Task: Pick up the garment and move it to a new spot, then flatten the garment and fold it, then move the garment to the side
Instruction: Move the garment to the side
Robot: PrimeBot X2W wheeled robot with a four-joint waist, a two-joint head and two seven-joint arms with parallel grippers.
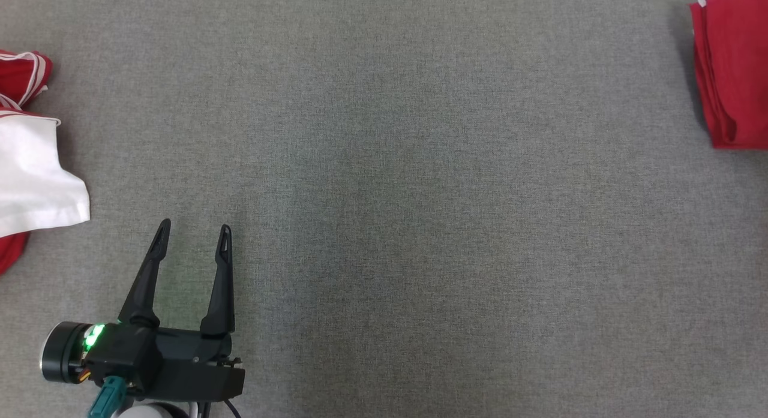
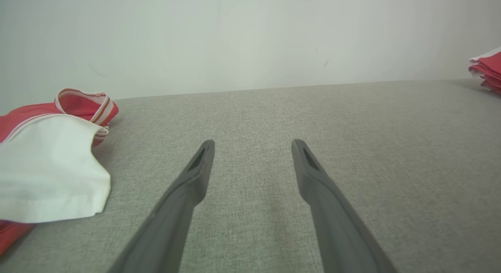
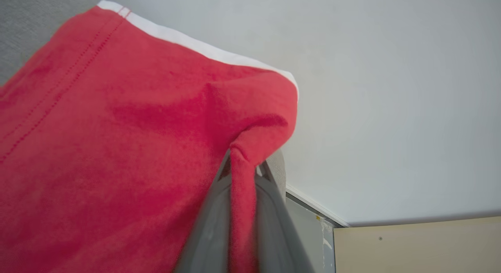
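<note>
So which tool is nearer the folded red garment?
Right. The right tool is shut on the folded red garment; the left tool, open, is far to its left.

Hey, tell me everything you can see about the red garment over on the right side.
The red garment looks like soft knit cotton, folded into several stacked layers, with a white band along one edge and a stitched hem. It lies at the far right of the grey fabric surface. A ridge of its red cloth is pinched between the closed fingers of the right end effector, bunching it there.
</note>
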